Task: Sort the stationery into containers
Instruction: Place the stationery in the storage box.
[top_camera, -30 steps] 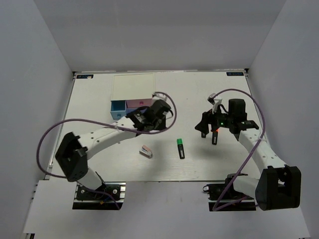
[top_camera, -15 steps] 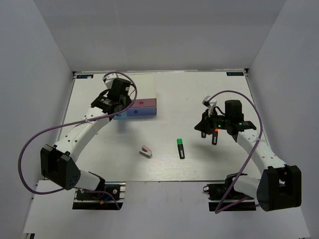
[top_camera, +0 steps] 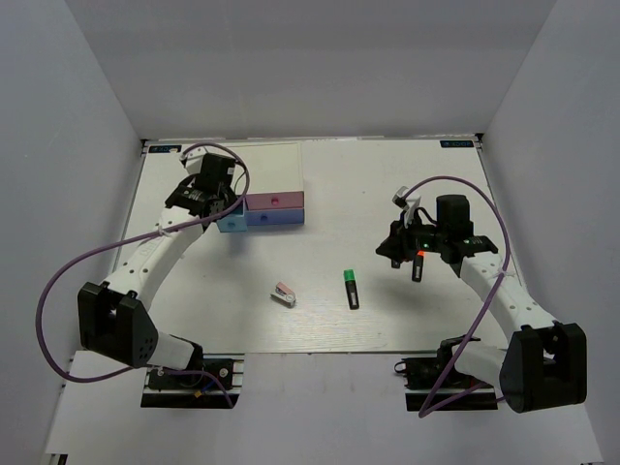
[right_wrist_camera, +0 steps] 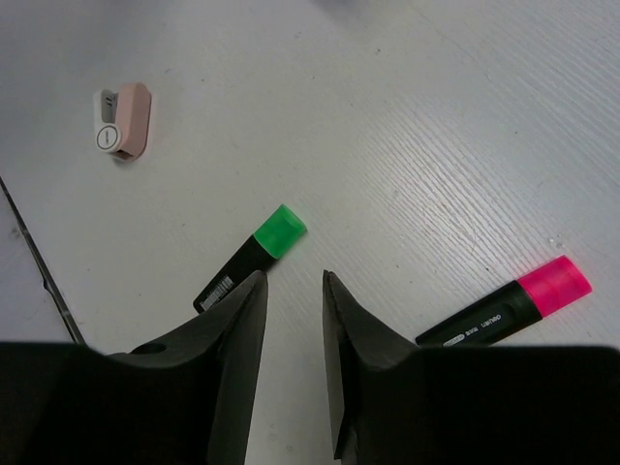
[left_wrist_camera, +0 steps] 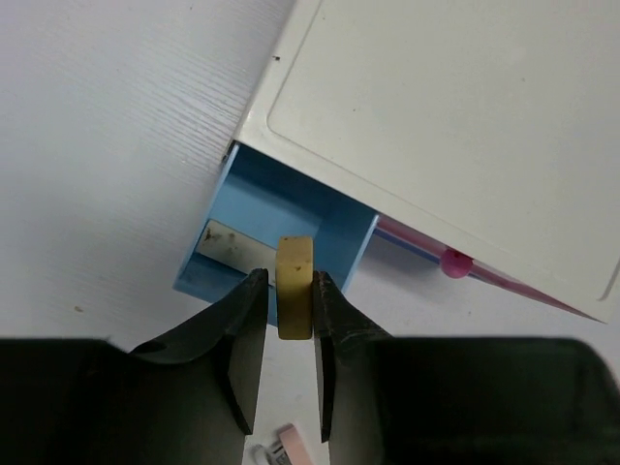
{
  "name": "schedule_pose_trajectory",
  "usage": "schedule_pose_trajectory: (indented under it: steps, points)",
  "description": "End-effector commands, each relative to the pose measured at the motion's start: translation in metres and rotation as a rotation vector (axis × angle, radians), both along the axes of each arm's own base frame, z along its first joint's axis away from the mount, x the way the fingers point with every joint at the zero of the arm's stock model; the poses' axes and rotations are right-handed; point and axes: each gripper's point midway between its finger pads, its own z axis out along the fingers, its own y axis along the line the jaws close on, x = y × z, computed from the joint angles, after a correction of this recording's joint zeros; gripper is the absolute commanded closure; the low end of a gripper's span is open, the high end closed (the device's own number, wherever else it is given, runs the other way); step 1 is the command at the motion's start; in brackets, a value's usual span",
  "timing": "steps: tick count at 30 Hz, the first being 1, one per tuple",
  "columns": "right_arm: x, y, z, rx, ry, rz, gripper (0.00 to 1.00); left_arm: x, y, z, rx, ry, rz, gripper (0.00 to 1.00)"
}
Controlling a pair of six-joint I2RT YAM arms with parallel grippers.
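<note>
1. My left claw (left_wrist_camera: 289, 293) is clenched on a small beige rectangular block (left_wrist_camera: 294, 281), which stands on edge between my two fingers.
2. Directly below that claw is the light blue plastic drawer (left_wrist_camera: 291, 201), pulled out of the small white-topped box (left_wrist_camera: 436, 116). A second pale tan block (left_wrist_camera: 225, 244) lies flat inside it, against the wall nearest my fingers. I judge that one block is already sorted and that the one I hold is lined up to drop in with it.
3. Just to the right of the open drawer is the pink drawer's round knob (left_wrist_camera: 453, 262). I cannot see what that drawer holds.
4. My right claw (right_wrist_camera: 291, 291) holds nothing. Its fingers are parted, with the bare white table (right_wrist_camera: 436, 97) showing through the gap.
5. Just ahead of those fingers lies the black highlighter with a green cap (right_wrist_camera: 254, 254).
6. Off to the right lies the black highlighter with a pink cap (right_wrist_camera: 504, 302).
7. Farther out to the left is the small pink-and-white stapler-like piece (right_wrist_camera: 123, 120).
8. These three items on the table are unsorted, so I judge the task less than half done.
</note>
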Motion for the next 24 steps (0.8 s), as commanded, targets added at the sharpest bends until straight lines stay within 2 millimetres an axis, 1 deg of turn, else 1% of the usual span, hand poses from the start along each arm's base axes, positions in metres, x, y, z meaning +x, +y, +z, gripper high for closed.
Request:
schedule_pose_trajectory:
  steps: [1, 3, 5, 6, 8, 9, 10, 11, 12, 13, 14, 15, 16, 17, 18, 19, 20, 21, 22, 23, 24]
  points:
    - [0.005, 0.001, 0.007, 0.003, -0.050, 0.004, 0.64, -0.001, 0.008, 0.010, 0.001, -0.034, 0.012, 0.63]
    - [0.005, 0.001, 0.007, 0.001, -0.051, 0.005, 0.63, 0.002, 0.010, 0.012, -0.002, -0.043, 0.021, 0.56]
    - [0.004, 0.001, 0.006, -0.001, -0.052, 0.007, 0.63, 0.002, 0.011, 0.008, 0.008, -0.033, 0.015, 0.53]
    - [0.004, 0.000, 0.005, -0.003, -0.047, 0.004, 0.63, 0.004, 0.008, 0.010, -0.002, -0.041, 0.009, 0.48]
    - [0.003, 0.001, 0.006, -0.002, -0.046, 0.007, 0.63, 0.007, 0.006, 0.019, -0.009, -0.060, -0.003, 0.43]
    - [0.003, 0.001, 0.005, -0.002, -0.045, 0.008, 0.61, 0.008, 0.006, 0.019, -0.009, -0.060, -0.003, 0.42]
    - [0.003, 0.001, 0.005, -0.002, -0.046, 0.007, 0.61, 0.008, 0.004, 0.028, -0.022, -0.080, -0.010, 0.42]
    - [0.003, 0.001, 0.005, -0.005, -0.046, 0.007, 0.59, 0.009, 0.001, 0.031, -0.028, -0.084, -0.029, 0.42]
    - [0.004, 0.000, 0.006, -0.005, -0.053, 0.007, 0.57, 0.009, -0.001, 0.039, -0.045, -0.109, -0.038, 0.42]
    - [0.003, 0.000, 0.005, -0.008, -0.052, 0.011, 0.44, 0.004, -0.002, 0.050, -0.047, -0.133, -0.062, 0.53]
    - [0.003, -0.001, 0.005, -0.009, -0.052, 0.010, 0.28, 0.001, -0.006, 0.056, -0.072, -0.146, -0.086, 0.61]
    - [0.001, 0.002, 0.007, 0.008, -0.051, 0.029, 0.10, -0.004, -0.007, 0.057, -0.074, -0.146, -0.107, 0.71]
    - [0.001, 0.001, 0.007, 0.015, -0.053, 0.025, 0.10, -0.014, -0.009, 0.049, -0.084, -0.122, -0.126, 0.88]
    - [0.000, 0.002, 0.008, 0.015, -0.061, 0.031, 0.10, -0.023, -0.008, 0.057, -0.100, -0.148, -0.137, 0.95]
    - [-0.001, 0.003, 0.008, 0.023, -0.059, 0.035, 0.10, -0.031, -0.008, 0.053, -0.105, -0.135, -0.146, 0.99]
    - [-0.001, 0.004, 0.008, 0.033, -0.066, 0.042, 0.10, -0.044, -0.008, 0.035, -0.108, -0.086, -0.162, 1.00]
    - [-0.001, 0.006, 0.007, 0.036, -0.062, 0.045, 0.10, -0.052, -0.008, 0.030, -0.117, -0.078, -0.173, 1.00]
    - [-0.002, 0.006, 0.005, 0.039, -0.052, 0.045, 0.14, -0.064, -0.004, 0.020, -0.115, -0.069, -0.172, 1.00]
    - [-0.003, 0.008, 0.006, 0.049, -0.049, 0.055, 0.18, -0.074, -0.006, 0.012, -0.128, -0.041, -0.192, 1.00]
    - [-0.001, 0.008, 0.006, 0.049, -0.044, 0.055, 0.29, -0.080, -0.007, 0.006, -0.138, -0.037, -0.204, 0.98]
    - [0.000, 0.009, 0.005, 0.049, -0.035, 0.058, 0.35, -0.088, -0.004, -0.012, -0.138, -0.007, -0.196, 0.94]
